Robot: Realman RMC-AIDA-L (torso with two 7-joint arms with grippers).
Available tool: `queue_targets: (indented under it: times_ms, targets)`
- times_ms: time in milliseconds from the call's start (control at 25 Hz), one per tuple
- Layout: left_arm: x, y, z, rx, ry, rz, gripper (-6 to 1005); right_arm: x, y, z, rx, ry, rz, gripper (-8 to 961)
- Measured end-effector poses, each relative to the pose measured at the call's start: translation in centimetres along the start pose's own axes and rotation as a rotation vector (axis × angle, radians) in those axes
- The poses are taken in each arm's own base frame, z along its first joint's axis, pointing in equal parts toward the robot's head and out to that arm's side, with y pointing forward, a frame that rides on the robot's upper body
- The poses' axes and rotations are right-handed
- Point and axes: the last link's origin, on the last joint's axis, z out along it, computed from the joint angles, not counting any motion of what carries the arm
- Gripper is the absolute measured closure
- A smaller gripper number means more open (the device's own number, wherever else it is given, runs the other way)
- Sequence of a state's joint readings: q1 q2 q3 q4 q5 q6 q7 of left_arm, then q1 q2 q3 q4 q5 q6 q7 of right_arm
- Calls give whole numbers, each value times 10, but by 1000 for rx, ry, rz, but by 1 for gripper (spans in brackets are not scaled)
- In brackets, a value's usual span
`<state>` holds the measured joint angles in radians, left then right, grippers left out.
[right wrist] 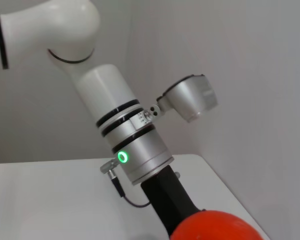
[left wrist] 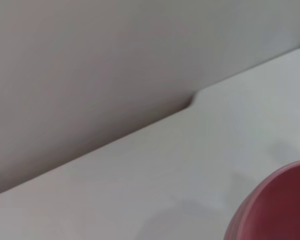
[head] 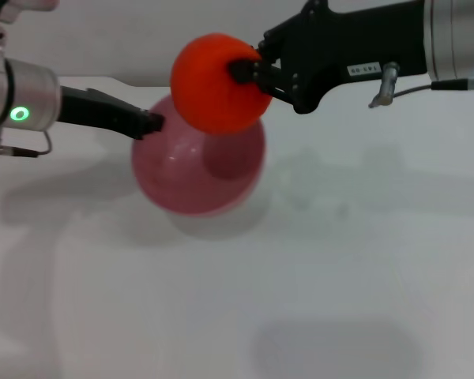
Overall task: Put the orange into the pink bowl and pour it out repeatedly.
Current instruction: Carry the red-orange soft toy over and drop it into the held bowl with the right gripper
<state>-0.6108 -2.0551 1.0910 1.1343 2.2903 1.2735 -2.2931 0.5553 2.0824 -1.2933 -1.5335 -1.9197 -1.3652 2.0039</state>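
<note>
One orange (head: pixel 213 85) hangs in the air over the far rim of the pink bowl (head: pixel 191 178), pinched at its right side by the right end effector (head: pixel 249 73), whose dark fingers are closed on the fruit. In the head view the fruit overlaps the upper edge of the bowl and casts a darker patch on the bowl's pink surface below it; whether it touches the bowl cannot be told. The bowl is held above the white tabletop (head: pixel 340 276) with its rounded pink surface turned toward the camera, and a soft shadow spreads under it.

At the bowl's left edge the left end effector (head: pixel 152 123) reaches in from the left side, its black tip meeting the rim. The tip looks closed on the rim, with the fingertips in view at the bowl's edge. Behind it the silver wrist section carries a glowing green ring light.

From the left wrist view only a curved piece of the pink bowl (left wrist: pixel 277 207) shows at one corner, with the bare tabletop (left wrist: pixel 165 170) and a grey wall beyond it.

From the right wrist view the top of the orange (right wrist: pixel 215 227) fills the near edge, and past it the left arm stands out: white upper link, silver wrist with green light, black lower section running down behind the fruit.
</note>
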Motion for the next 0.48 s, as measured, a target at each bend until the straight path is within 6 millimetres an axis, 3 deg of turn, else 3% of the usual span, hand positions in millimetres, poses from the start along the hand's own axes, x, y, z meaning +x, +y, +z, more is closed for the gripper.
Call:
queue_targets:
  times_ms: [200,480]
  targets:
    - [9,18,9,-66,1,37,954,17,-4,5,0,18,56,901]
    - [15,27,13,-92,-3,59,954,32,-9,3,23,30,95,864]
